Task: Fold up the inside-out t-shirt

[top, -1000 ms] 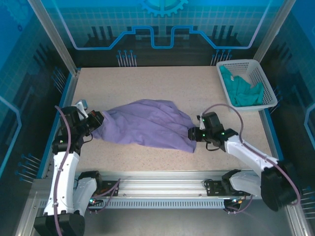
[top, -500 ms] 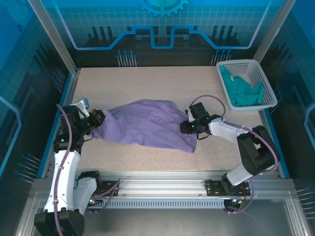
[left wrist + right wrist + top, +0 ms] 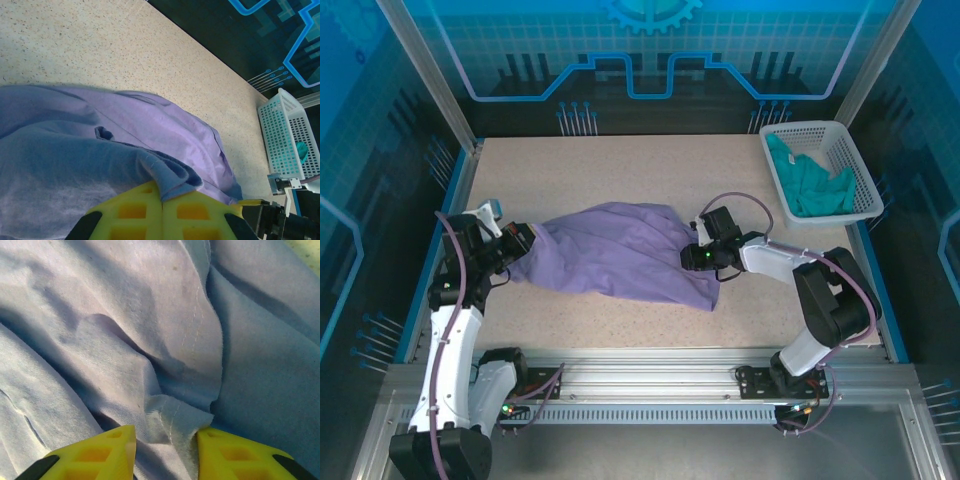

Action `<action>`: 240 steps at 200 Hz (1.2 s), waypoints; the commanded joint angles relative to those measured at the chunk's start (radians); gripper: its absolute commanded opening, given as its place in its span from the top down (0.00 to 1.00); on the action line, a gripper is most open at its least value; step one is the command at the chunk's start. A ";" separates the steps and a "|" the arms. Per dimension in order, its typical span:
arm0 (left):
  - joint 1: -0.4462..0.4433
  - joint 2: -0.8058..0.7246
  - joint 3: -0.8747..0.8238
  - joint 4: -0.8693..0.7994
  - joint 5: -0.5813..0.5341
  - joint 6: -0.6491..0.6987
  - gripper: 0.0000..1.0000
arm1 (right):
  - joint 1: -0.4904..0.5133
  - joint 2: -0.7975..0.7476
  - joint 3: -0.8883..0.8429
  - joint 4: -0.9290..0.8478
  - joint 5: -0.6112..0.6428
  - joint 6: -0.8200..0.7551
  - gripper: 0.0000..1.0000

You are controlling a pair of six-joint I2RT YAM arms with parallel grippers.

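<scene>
The inside-out t-shirt (image 3: 610,250) lies bunched and wrinkled across the middle of the table, lavender with its seams showing. At its left end my left gripper (image 3: 525,240) is shut on a pinched fold of the fabric (image 3: 172,177), the yellow fingers (image 3: 130,212) pressed together. My right gripper (image 3: 692,258) sits on the shirt's right edge. In the right wrist view it (image 3: 166,437) is open, its yellow fingers (image 3: 100,452) either side of a raised stitched hem (image 3: 175,420) that stands between them.
A white mesh basket (image 3: 850,150) holding a teal garment (image 3: 810,185) stands at the back right corner, also in the left wrist view as the basket (image 3: 282,135). Bare speckled tabletop (image 3: 620,170) lies behind and in front of the shirt. Blue walls ring the table.
The right arm has swung left and away from me onto the shirt's right edge, and its jaws have narrowed around a hem. The left gripper has stayed put, still gripping.
</scene>
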 commanded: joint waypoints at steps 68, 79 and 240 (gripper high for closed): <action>0.010 -0.010 -0.007 0.030 0.038 0.012 1.00 | -0.031 -0.163 -0.013 0.038 -0.030 -0.014 1.00; 0.010 -0.013 0.006 0.023 0.039 0.010 1.00 | -0.057 -0.241 -0.019 0.045 -0.057 -0.014 1.00; 0.010 0.028 0.459 -0.134 -0.279 0.145 1.00 | -0.293 -0.406 0.234 -0.181 -0.277 -0.060 1.00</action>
